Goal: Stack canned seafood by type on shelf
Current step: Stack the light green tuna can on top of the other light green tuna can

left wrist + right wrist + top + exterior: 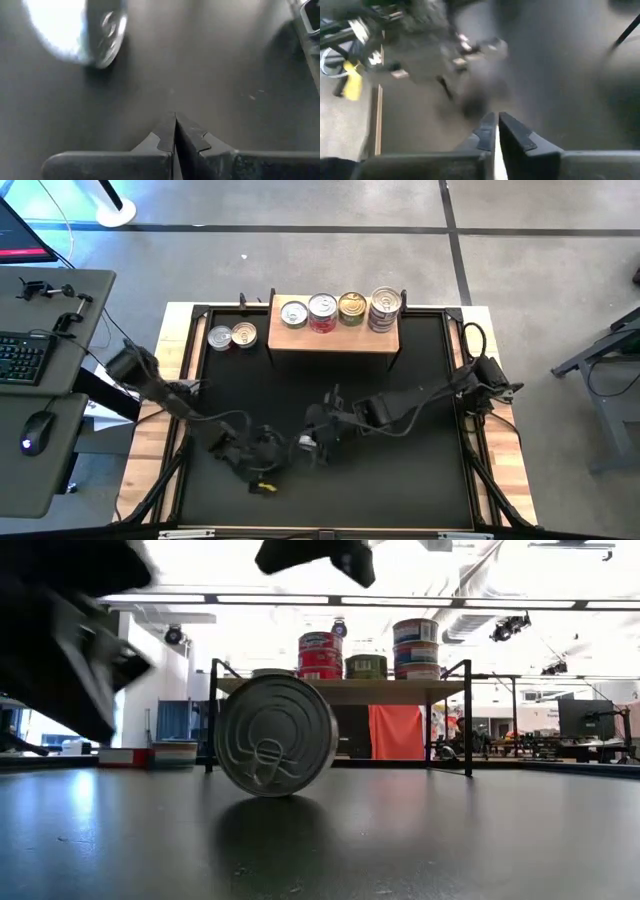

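One tin (pixel 276 736) stands on its edge on the black mat (pixel 420 470) of the bench, lid facing the low camera, free of both arms. Judged rigid, smooth and apt to roll; best taken across its flat faces. The left pincer (pixel 174 131) is closed and empty, the tin near and ahead of it. The right pincer (pixel 497 131), likewise closed and empty, hovers mid-mat beside the left. Other tins sit on the shelf (pixel 333 340); two (pixel 231 336) rest beside it.
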